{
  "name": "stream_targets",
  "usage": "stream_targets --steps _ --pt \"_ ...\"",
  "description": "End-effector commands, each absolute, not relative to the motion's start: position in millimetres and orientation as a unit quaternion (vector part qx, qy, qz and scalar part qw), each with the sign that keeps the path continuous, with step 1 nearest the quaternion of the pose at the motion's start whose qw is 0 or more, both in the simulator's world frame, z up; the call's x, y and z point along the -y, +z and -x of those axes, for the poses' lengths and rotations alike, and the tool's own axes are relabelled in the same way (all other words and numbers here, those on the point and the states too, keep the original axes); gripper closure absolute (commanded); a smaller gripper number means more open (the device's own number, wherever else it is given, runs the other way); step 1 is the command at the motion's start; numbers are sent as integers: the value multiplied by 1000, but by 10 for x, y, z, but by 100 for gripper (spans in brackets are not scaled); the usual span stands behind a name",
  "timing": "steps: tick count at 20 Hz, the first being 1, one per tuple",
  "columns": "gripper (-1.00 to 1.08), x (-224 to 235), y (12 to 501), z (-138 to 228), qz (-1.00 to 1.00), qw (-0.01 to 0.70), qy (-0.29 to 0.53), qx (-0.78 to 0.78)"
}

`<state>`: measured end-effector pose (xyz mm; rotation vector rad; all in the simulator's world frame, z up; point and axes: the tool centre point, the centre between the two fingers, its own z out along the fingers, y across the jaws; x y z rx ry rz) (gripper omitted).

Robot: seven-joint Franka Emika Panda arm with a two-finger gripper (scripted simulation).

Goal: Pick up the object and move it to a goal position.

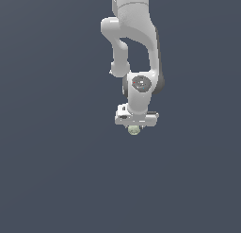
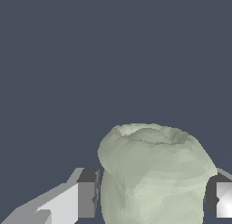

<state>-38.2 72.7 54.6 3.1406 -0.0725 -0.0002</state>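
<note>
The white arm (image 1: 134, 48) reaches down from the top of the exterior view, and the jaws sit at its low end. The lump (image 1: 134, 129) peeks out just under the gripper (image 1: 135, 125), right between the two fingers.

In the wrist view the lump (image 2: 154, 175) looks big and pale green, a bit bumpy, with a dent in the top of it. One finger pad (image 2: 87, 199) is right beside the lump on one side, and the other pad (image 2: 213, 198) is right at its other side. So the jaws are partly closed around the lump, with only a thin gap (if any) at each pad. It looks like they have hold of it, or are about to squeeze it, but I cannot tell for sure that they press on it.

The counter (image 1: 56, 180) is plain dark grey all over. I cannot tell if the lump rests on it or hangs a little above it, since no shadow shows.

So the reach looks done, and the grab is done or nearly done. What is left is the lift and the carry to the goal. No goal mark shows in either view, so I cannot tell where it is.
</note>
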Motion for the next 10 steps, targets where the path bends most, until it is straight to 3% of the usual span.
stream_targets --steps 1,10 --pt "108 -806 655 343 -1000 0 0 23" --pt "108 -1251 1273 122 -1000 0 0 23"
